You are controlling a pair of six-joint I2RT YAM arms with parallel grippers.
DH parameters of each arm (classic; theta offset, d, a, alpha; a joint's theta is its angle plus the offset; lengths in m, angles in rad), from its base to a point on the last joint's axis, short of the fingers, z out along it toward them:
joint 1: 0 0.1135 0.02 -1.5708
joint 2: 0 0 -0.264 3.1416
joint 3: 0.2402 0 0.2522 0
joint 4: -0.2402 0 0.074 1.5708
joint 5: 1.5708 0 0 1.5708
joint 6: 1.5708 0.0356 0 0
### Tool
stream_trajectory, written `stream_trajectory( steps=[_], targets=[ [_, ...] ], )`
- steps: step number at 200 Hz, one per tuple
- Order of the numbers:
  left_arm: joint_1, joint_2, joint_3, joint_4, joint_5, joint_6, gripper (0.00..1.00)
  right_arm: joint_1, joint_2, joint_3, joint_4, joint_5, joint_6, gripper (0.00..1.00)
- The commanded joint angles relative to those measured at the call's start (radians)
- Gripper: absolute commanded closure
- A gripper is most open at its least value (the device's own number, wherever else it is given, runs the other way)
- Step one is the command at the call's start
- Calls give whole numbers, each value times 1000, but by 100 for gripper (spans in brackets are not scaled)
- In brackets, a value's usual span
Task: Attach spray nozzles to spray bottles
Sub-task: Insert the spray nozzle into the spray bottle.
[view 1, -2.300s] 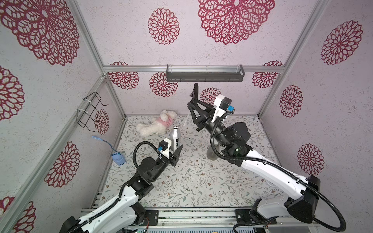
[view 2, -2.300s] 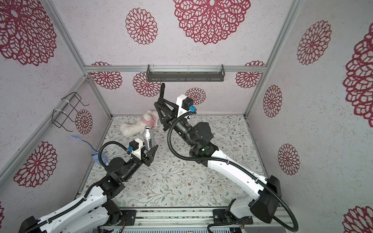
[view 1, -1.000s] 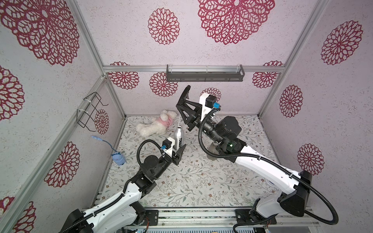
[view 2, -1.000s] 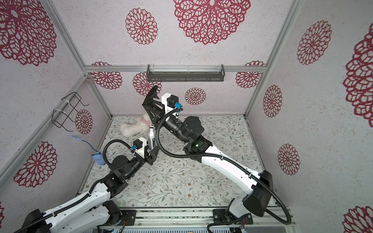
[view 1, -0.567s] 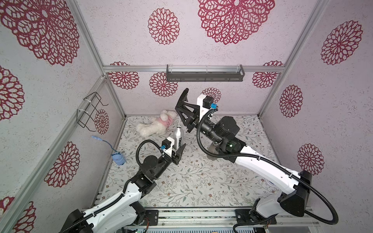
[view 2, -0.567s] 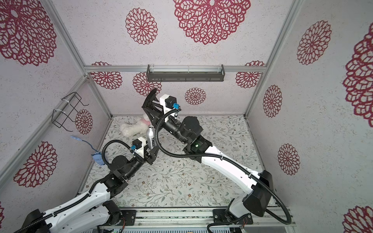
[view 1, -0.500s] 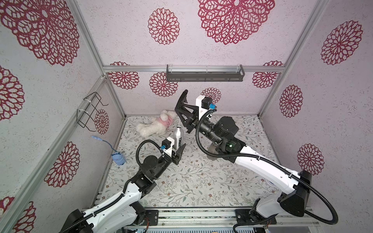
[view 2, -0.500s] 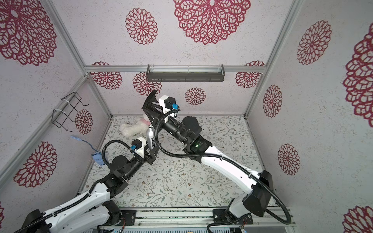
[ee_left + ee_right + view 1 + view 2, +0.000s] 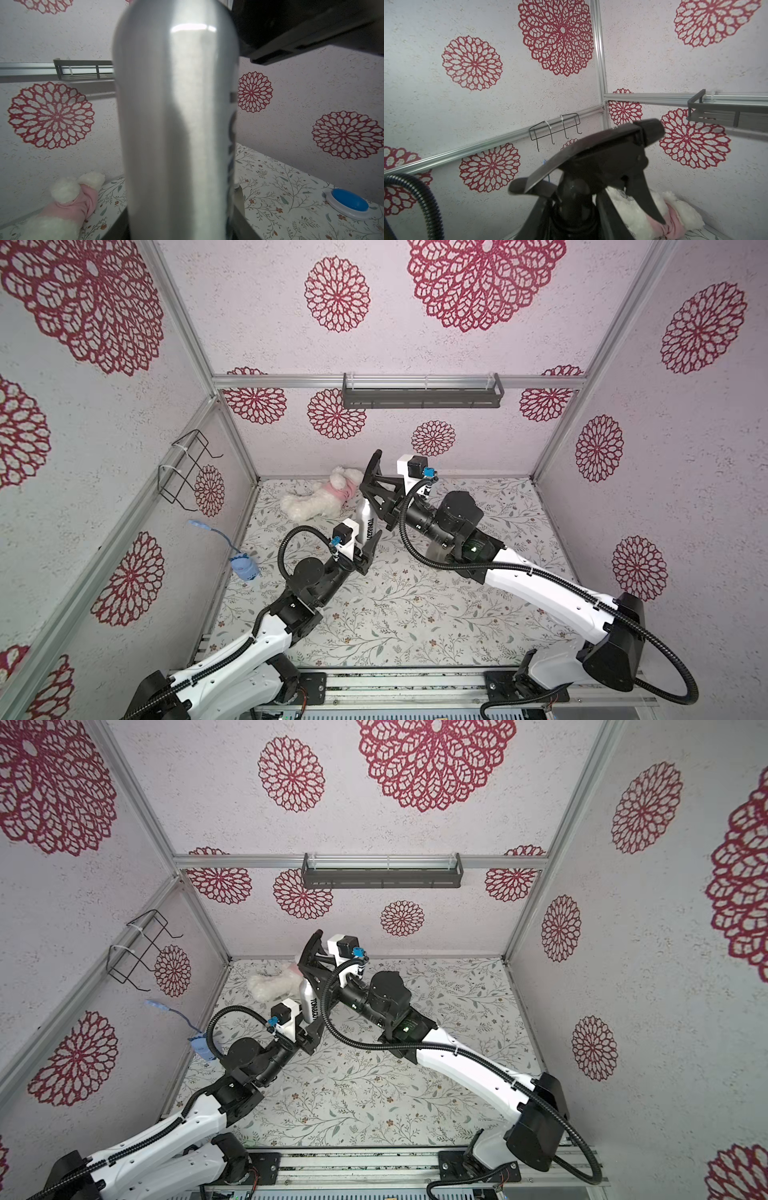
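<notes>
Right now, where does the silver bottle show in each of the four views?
Top views: silver bottle stands mid-scene, between the two arms, just in front of the plush toy.
Left wrist: it fills the centre, very close.
Right wrist: not visible; the black nozzle blocks it.
Shared landmark: the grey wall shelf.

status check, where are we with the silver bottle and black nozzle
Left gripper shut on silver bottle, upright. Right gripper shut on black nozzle, over the bottle top; seating hidden. Plush toy behind, apart.
</notes>
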Motion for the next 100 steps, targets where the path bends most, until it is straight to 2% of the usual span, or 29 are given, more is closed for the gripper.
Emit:
stream_trajectory(
  steps=[1, 100],
  targets=[
    [-9, 0, 32, 53, -2, 15, 74, 6, -63, -23, 74, -11, 30, 73],
    [-9, 28, 51, 59, 23, 6, 74, 6, -37, -32, 138, -71, 90, 73]
  ],
)
